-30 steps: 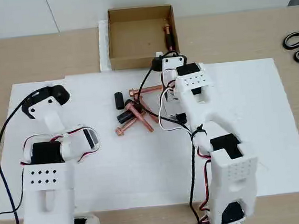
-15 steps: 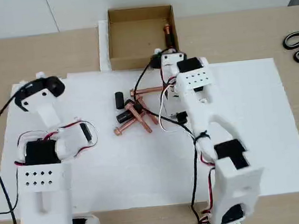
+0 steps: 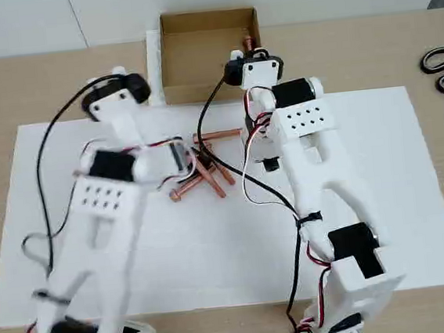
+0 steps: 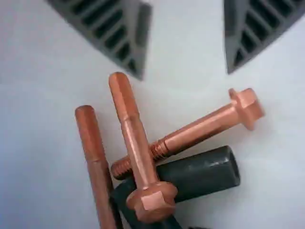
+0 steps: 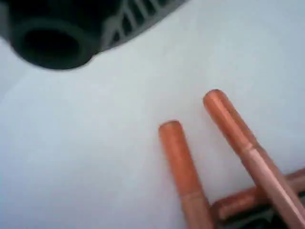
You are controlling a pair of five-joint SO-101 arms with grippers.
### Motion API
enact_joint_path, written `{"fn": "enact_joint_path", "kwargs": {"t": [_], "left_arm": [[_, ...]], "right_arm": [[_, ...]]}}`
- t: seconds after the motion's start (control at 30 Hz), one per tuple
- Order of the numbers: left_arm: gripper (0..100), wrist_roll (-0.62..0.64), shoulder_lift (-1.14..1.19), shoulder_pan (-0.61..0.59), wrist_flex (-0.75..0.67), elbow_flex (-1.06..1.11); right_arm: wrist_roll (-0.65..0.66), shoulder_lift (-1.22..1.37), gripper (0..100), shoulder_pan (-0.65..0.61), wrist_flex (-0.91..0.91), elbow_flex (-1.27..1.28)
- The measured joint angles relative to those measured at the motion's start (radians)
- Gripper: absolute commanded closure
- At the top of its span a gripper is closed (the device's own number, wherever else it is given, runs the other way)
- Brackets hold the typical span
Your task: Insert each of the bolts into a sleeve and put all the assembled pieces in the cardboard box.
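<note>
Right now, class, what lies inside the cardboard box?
One copper bolt lies along the right wall of the cardboard box. An arm covers the near right corner, hiding anything there.

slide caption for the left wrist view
Open left end effector over three copper bolts tangled with two black sleeves on a white sheet.

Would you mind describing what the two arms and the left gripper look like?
Both arms are white plastic with black motors at the joints. The left arm and the right arm each carry a panel dotted with small round holes. Black cables and thin red and white wires loop along them. The left gripper has dark grey, ribbed, tapering fingers.
</note>
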Motion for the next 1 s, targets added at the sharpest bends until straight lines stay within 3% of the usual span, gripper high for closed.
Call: {"fn": "enact_joint_path", "kwargs": {"t": [0.2, 0.47, 0.8, 1.0], "left_arm": [[84, 0.084, 0.236, 0.046, 0.138, -0.186], [84, 0.144, 0.367, 0.052, 0.147, -0.207], [84, 0.31, 0.473, 0.054, 0.006, -0.207], [84, 0.33, 0.473, 0.092, -0.017, -0.207]], "right_arm": [[0.0, 0.0, 99.5, 0.061, 0.0, 0.0], [0.0, 0.0, 99.5, 0.161, 0.0, 0.0], [0.0, 0.0, 99.5, 0.167, 0.0, 0.0], [0.0, 0.0, 99.5, 0.167, 0.0, 0.0]]}}
